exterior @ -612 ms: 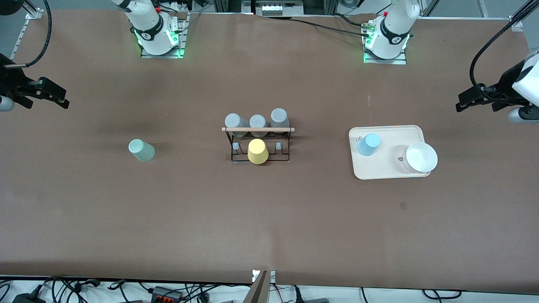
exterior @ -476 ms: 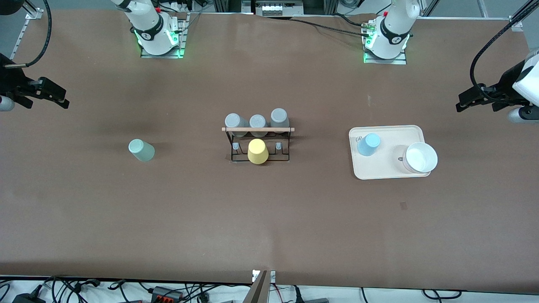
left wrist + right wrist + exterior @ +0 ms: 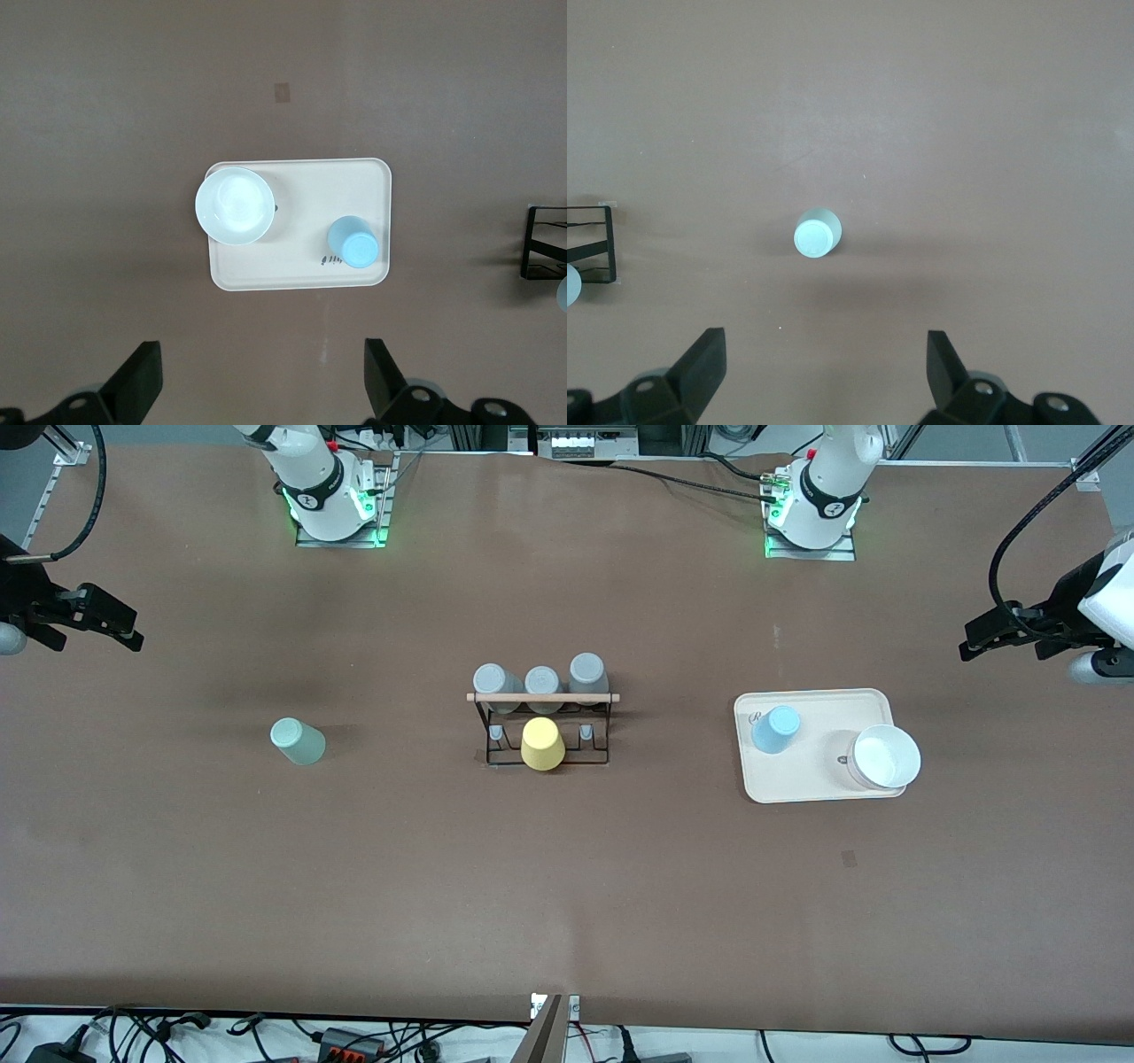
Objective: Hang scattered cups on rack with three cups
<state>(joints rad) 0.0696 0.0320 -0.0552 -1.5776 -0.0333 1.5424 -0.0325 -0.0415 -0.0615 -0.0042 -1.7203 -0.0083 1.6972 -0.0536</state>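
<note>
The black wire rack (image 3: 602, 731) with a wooden top bar stands mid-table; its edge shows in the left wrist view (image 3: 542, 243) and the right wrist view (image 3: 594, 243). The pale mint cup (image 3: 297, 741) stands upside down on the bare table toward the right arm's end, also in the right wrist view (image 3: 817, 234). The light blue cup (image 3: 775, 729) stands upside down on a cream tray (image 3: 819, 790), also in the left wrist view (image 3: 353, 242). My right gripper (image 3: 133, 627) (image 3: 824, 363) and left gripper (image 3: 966, 640) (image 3: 261, 376) are open, empty, high over the table's ends.
Three grey cups (image 3: 540, 682) sit on the rack's row nearer the robots' bases. A yellow cup (image 3: 542, 744) sits on the middle peg of the row nearer the front camera. A white bowl (image 3: 886, 756) stands on the tray beside the light blue cup.
My right gripper has shifted very slightly. The cups, rack, tray and left gripper have not moved.
</note>
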